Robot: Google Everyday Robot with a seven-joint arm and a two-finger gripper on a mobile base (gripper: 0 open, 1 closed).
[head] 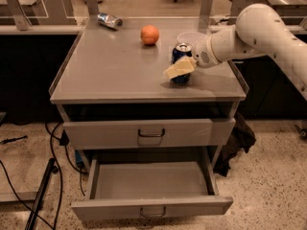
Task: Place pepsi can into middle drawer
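Observation:
The pepsi can (182,51) stands upright on the grey cabinet top (115,66), right of centre, just in front of a white bowl (191,36). My gripper (180,65) reaches in from the right on a white arm and is at the can, its cream tip overlapping the can's lower front. The can rests on the top. The middle drawer (148,181), the lower one, is pulled out wide, and I see nothing in it. Its front with a small bar handle (152,212) faces me.
An orange (149,34) sits left of the can. A silver can (109,20) lies at the back left. The upper drawer (144,133) sticks out a little. Cables (53,147) run on the floor at left, and a dark bag (236,140) lies at right.

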